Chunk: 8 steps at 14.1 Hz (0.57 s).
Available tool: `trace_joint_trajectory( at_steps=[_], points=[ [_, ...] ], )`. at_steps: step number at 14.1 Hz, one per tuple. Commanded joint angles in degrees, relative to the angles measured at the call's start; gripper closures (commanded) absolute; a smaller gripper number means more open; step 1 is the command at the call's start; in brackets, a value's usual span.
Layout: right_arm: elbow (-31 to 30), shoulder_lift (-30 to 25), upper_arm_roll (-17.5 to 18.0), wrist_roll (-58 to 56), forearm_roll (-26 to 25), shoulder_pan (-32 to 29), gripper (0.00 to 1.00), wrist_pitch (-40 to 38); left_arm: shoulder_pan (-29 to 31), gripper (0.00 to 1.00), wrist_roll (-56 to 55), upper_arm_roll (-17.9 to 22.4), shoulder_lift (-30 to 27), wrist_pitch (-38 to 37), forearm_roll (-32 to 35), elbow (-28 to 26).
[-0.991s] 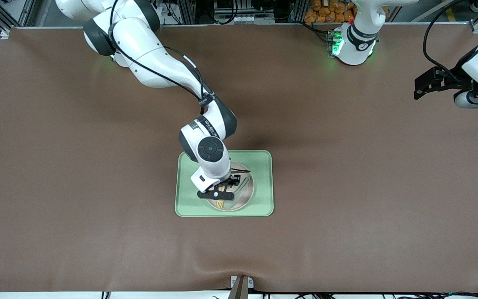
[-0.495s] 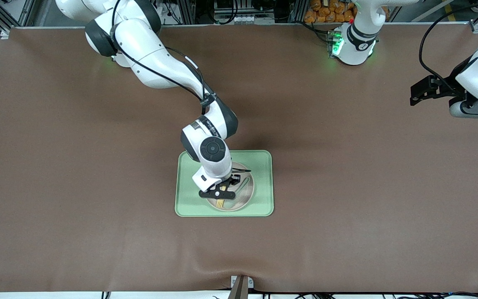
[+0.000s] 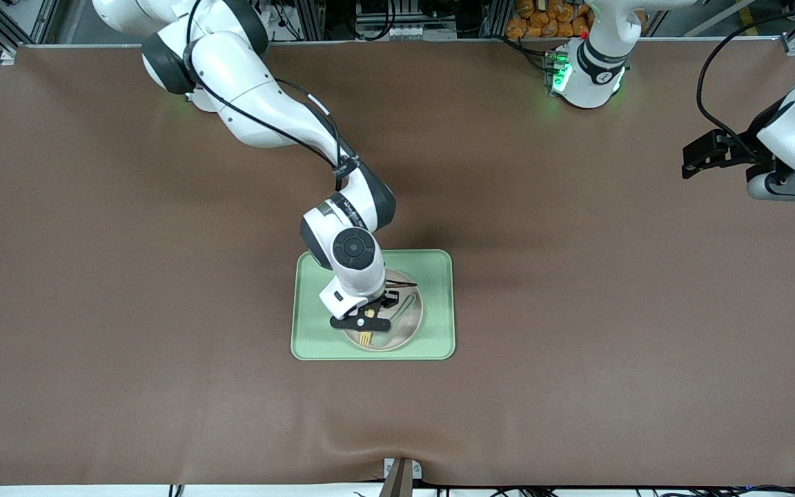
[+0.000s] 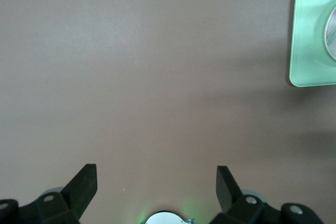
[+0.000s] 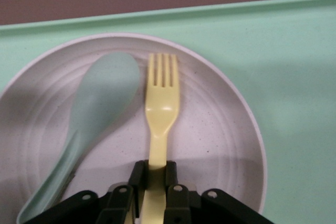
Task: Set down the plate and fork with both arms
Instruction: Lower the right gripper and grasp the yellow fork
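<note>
A brown desk (image 3: 128,276) carries a pale green rectangular tray (image 3: 315,338) near its middle. A round cream-white plate (image 5: 220,129) sits on the tray, toward the tray edge nearer the front camera. In the plate lie a pale yellow fork (image 5: 161,103) and a pale green spoon (image 5: 89,124), side by side; whether they touch cannot be told. A thin dark stick-like part of the right arm shows over the plate's farther rim.

The right arm reaches from its base down over the tray, wrist bent so that the right claw (image 5: 155,179) points down into the plate. Its two fingers are pinched together on the fork's handle, with the tines sticking out past them toward the front camera. The spoon lies just beside the grip, close to one finger.

The left arm waits, raised over bare desk at its own end, well apart from the tray. The left claw (image 4: 156,184) is spread wide with nothing between its fingers (image 4: 84,184).
</note>
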Motion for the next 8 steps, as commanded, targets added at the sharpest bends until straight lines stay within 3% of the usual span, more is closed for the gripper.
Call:
trace_joint_trajectory(
  at_steps=[1, 8],
  points=[
    [2.2, 0.6, -0.3, 1.3, -1.1, -0.3, 0.99, -1.4, -0.1, 0.00, -0.7, 0.2, 0.0, 0.9, 0.5, 0.1],
    [2.6, -1.2, 0.1, 2.5, -0.3, -0.5, 1.00, -8.7, -0.5, 0.00, -0.7, 0.1, 0.1, 1.8, 0.4, 0.1]
  ],
)
